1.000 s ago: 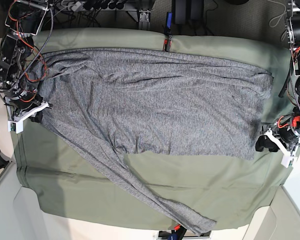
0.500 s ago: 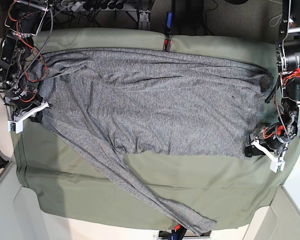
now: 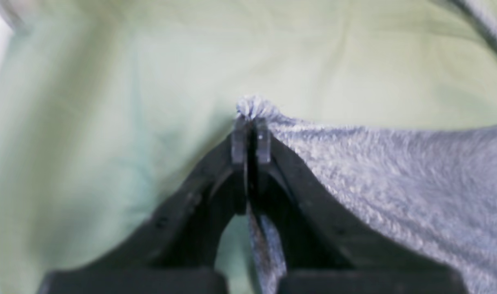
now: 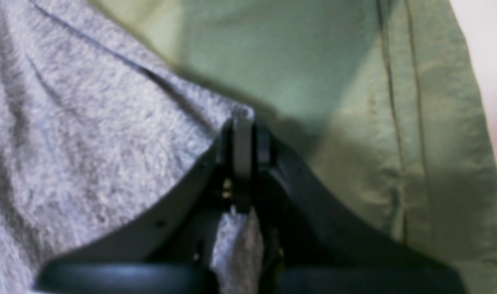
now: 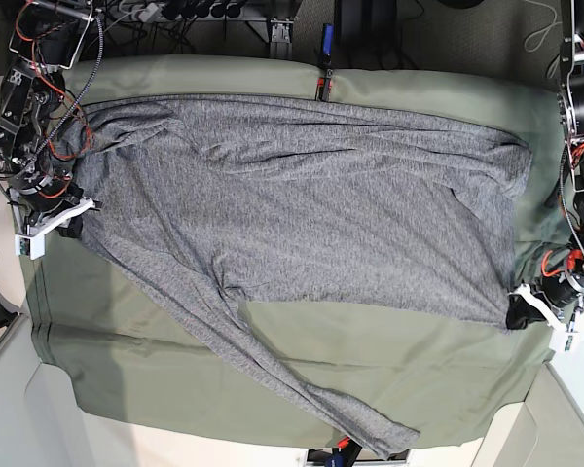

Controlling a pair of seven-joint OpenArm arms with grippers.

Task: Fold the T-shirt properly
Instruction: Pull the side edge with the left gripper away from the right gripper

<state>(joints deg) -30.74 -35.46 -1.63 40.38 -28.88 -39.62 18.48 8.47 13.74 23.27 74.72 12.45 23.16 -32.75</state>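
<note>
**Both corners pinched, first fold about to start**

T-shirt [image 5: 302, 195] lies spread across the olive table cloth [image 5: 370, 360], body running left to right over the far half, one long sleeve [image 5: 292, 379] trailing diagonally toward the near edge.

Left gripper [image 5: 519, 313] sits at the shirt's near-right corner. Wrist view: jaws pressed together with a tuft of grey knit poking out past the tips [image 3: 250, 122], so it is clamped on that corner. Fabric also hangs between the finger bases.

Right gripper [image 5: 70, 226] is at the near-left edge of the shirt body. Its wrist view shows the jaws pinched tight [image 4: 242, 139] on a grey corner, cloth bunched down between the fingers.

Step in hand, as I read it: grasp phase done, both near corners held, both already raised a little off the cloth.

Next move likely calls for raising both corners further together, level, and carrying the near edge over toward the far edge. Uneven lift would skew the fold. The loose sleeve is outside both grips and may drag or bunch; probably needs tucking separately.

Containers: none in view, nothing to report there. Cables and rig hardware [image 5: 224, 12] line the far edge, off the cloth.
</note>
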